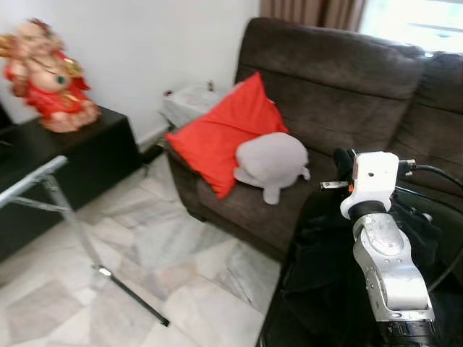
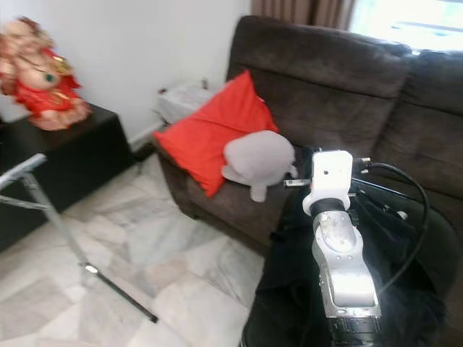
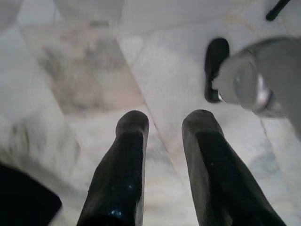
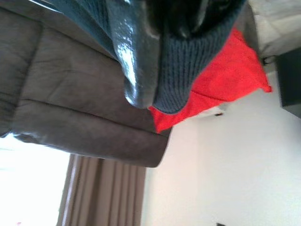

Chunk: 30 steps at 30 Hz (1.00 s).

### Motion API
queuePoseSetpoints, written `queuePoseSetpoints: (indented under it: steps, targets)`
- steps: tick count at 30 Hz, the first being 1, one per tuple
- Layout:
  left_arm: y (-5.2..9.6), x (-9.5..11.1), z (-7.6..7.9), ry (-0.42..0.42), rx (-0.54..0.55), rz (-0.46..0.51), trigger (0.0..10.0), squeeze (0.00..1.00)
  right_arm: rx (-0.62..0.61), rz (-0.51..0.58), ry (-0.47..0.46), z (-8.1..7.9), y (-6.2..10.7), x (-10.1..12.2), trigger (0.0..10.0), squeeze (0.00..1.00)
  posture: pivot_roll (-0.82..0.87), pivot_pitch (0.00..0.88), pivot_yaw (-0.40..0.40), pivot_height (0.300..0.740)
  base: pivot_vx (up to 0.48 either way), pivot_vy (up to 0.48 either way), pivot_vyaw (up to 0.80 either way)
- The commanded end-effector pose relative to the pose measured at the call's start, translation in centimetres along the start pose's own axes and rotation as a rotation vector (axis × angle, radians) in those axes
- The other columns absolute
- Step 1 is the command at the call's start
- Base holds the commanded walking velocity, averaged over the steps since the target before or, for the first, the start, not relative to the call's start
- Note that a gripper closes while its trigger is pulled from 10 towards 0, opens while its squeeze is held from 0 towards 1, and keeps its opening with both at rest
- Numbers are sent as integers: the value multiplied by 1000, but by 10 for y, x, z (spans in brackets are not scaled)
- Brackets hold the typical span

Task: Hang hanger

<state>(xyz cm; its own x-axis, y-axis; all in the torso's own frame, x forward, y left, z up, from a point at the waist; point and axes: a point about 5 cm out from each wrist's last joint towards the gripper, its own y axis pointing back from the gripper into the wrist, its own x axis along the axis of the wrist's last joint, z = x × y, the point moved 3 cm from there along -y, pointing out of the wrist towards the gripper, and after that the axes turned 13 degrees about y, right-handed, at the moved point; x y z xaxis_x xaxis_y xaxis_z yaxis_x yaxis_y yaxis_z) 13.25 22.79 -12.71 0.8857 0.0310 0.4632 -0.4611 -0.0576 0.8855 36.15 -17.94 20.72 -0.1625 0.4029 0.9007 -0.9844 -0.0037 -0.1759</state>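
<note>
**Right wrist view: claw closing on dark knit fabric**

Right wrist view: I am seeing the right claw (image 4: pixel 155 56) gripping a dark blue-grey knitted garment (image 4: pixel 188 70), the fabric bunching between its glossy black fingers (image 4: pixel 136 61). In the left eye view my right arm (image 1: pixel 383 260) is reaching forward over a black heap of clothing (image 1: pixel 318 282) lying in front of the brown sofa (image 1: pixel 333 79). I cannot make out a hanger itself; a thin metallic piece is showing just beside the white wrist housing, too small to identify. A red cushion (image 1: pixel 224 134) and a grey plush toy (image 1: pixel 273 163) are leaning together at the sofa's left end. A metal rack (image 1: pixel 65 210) is standing on the marble floor (image 1: pixel 145 267), well apart from the sofa. The left claw (image 3: pixel 164 123) is hanging above the floor tiles, its fingers standing narrowly apart and holding nothing.
</note>
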Motion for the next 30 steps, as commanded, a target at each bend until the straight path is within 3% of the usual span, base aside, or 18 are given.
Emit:
queuePoseSetpoints:
  steps: [1,18,21,30]
  targets:
    - [2,-6,-6,8,18,-19,10000,0,51,15,4,-11,-2,4,10000,0,34,0,23,740,0,0,794]
    - [0,0,-4,34,24,-6,10000,0,341,136,-59,-52,2,26,10000,0,42,0,10,740,0,0,795]
    - [0,1,-3,40,23,-2,10000,0,458,206,-101,-67,9,39,10000,0,42,0,5,740,0,0,800]
    - [-1,3,-2,51,25,2,10000,0,671,317,-174,-90,27,58,10000,0,42,0,-2,740,0,0,800]
